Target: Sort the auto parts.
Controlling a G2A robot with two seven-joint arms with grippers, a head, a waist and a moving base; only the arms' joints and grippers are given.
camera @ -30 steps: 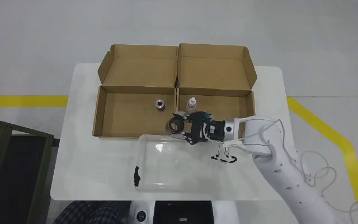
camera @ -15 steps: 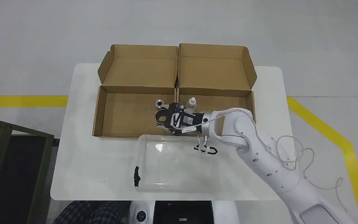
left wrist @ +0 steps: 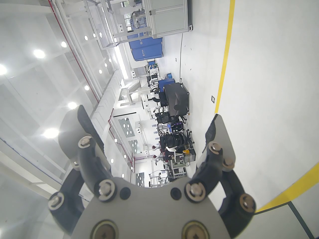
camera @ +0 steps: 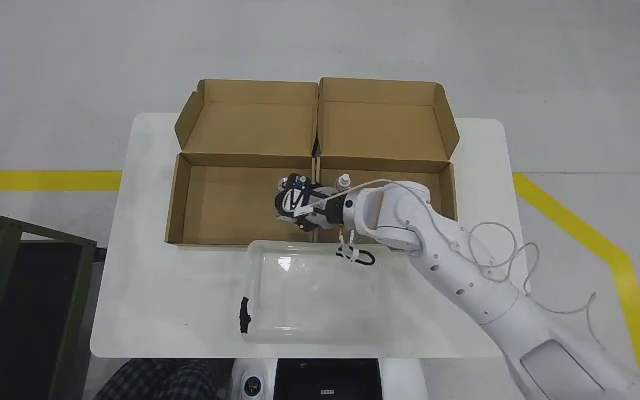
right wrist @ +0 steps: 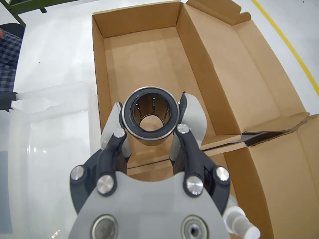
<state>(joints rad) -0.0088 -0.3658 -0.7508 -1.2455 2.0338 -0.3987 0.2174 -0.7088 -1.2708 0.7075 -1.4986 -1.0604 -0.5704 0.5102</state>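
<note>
Nearest the robot, a clear bin lies on the white table, with a black latch at its left end. I see nothing inside it. The bin's far rim runs just beside the front walls of two open cardboard boxes that stand side by side and touch: the left box and the right box.

My right arm comes in from the right and crosses the bin's far corner. It places the right gripper over the right end of the left box, close to the wall where the two boxes meet. The pincer is pinching a bearing, with one pale finger pressed against each side. The bearing is a metal cylinder with a black ring face and rows of small balls lining its bore. In the right wrist view the open bore faces the camera, and the brown floor of the left box lies behind it.

A little farther on, a white part stands in the right box, near that box's left wall.

Beyond both boxes, the left lid and the right lid are folded back toward the table's far edge.

The left gripper faces away from the table, toward a distant hall floor marked with yellow lines. Its two fingers are spread wide, with nothing between them.
</note>
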